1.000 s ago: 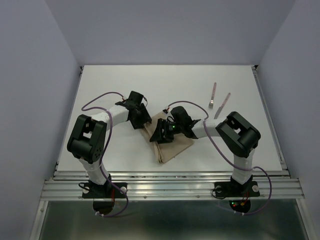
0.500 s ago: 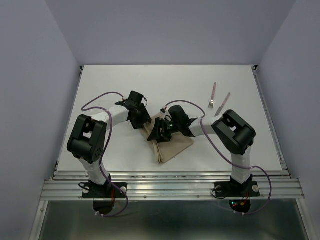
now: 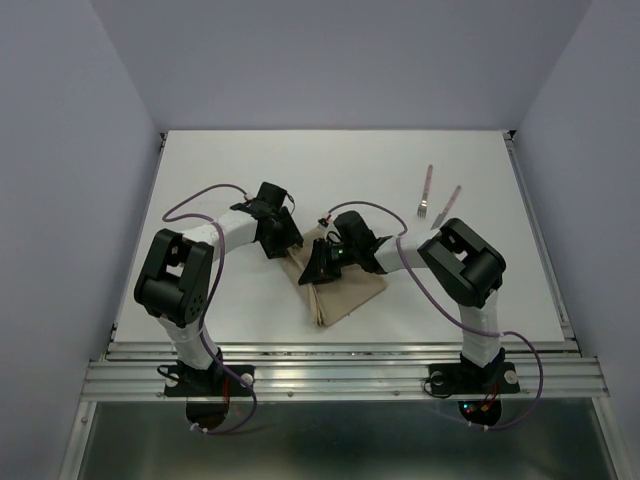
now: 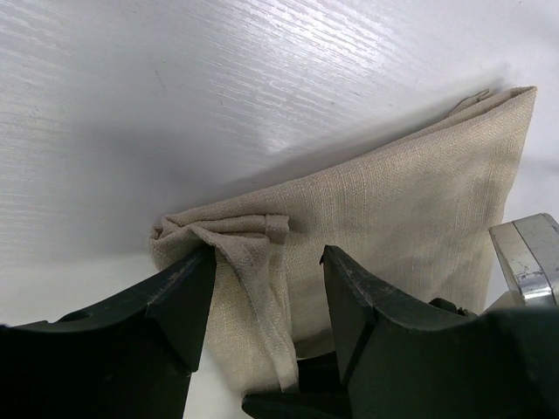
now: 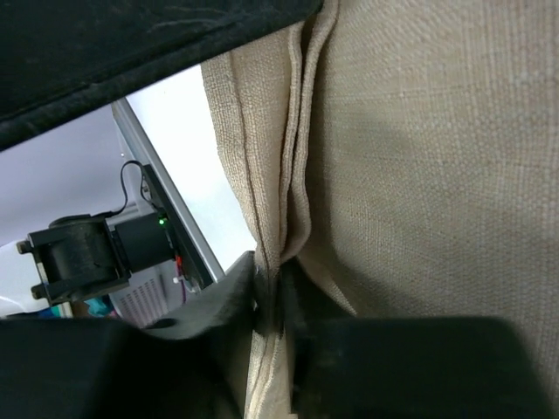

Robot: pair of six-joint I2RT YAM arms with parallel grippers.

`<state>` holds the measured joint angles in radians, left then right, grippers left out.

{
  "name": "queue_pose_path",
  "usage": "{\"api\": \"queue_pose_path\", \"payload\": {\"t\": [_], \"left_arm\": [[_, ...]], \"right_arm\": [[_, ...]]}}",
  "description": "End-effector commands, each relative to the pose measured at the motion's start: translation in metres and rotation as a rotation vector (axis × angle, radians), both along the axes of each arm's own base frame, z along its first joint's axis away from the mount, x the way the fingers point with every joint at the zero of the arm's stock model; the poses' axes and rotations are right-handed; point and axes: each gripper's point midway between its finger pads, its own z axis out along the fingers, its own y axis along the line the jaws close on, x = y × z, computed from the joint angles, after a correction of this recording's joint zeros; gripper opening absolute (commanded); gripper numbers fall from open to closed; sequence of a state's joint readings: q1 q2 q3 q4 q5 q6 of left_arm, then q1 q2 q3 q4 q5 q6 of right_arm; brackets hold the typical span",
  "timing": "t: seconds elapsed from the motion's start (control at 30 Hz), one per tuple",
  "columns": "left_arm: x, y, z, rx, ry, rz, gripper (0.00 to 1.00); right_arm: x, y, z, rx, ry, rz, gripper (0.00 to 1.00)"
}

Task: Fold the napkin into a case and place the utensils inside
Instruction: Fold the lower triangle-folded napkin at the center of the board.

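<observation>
Starting at the left of the white table, the left arm reaches in toward the middle, and its left fingers stand well apart over the far left corner of the napkin. A bunched, rolled bit of that corner lies in the gap between them, but they are not pressed on it and hold nothing. The napkin is folded into a tan, layered strip that lies slantwise on the near middle of the table, between the two arms, with its long edges running from the far left corner toward the near edge. Just to the right, the right fingers are down on the napkin's left part and drawn nearly together, pinching a thin fold of its layered edge; the wrist view shows the cloth seam running straight into the narrow slit between them. Farther right and well apart from the cloth, the fork and the knife lie side by side on the far right part of the table, pink handles pointing away and silver ends toward the arms, the knife's near tip close to the right arm's elbow.
</observation>
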<state>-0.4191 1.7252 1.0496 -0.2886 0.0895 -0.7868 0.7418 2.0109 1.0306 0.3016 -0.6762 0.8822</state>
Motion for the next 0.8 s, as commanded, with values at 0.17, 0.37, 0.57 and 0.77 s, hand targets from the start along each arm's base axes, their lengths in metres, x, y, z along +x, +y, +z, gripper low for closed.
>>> {"api": "queue_pose_path", "payload": {"t": [0.17,0.37,0.57,0.77], "left_arm": [[0.006,0.005,0.021,0.016,-0.037,0.005,0.76],[0.015,0.003,0.053,-0.002,-0.098,-0.006,0.89],[0.018,0.011,0.076,-0.011,-0.138,0.006,0.89],[0.016,0.021,0.080,-0.010,-0.148,0.017,0.89]], "right_arm": [[0.012,0.013,0.022,0.048,-0.091,-0.005,0.01],[0.014,0.014,0.032,0.063,-0.111,-0.001,0.01],[0.018,0.014,0.038,0.080,-0.119,0.003,0.01],[0.024,0.010,0.049,0.102,-0.131,0.001,0.01]]}}
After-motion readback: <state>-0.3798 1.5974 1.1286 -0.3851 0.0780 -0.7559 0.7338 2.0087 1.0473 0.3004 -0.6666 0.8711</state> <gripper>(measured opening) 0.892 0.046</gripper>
